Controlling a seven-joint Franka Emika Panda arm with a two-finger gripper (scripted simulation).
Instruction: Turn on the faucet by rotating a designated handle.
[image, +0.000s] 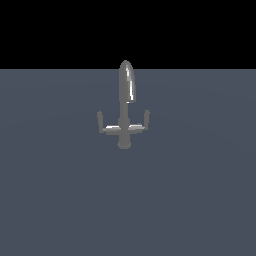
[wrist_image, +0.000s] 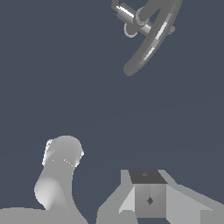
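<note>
The faucet (image: 125, 107) stood alone near the middle of a flat grey floor (image: 60, 200), its arched spout rising to the dark horizon line. Two handles (image: 106, 126) branched toward the exterior view's left and right, tips upturned, with bare floor around them on every side. No arm showed in that view. In the wrist view the faucet (wrist_image: 146, 39) lay well apart from the gripper (wrist_image: 105, 188); whether its jaws were released or clenched could not be told.
</note>
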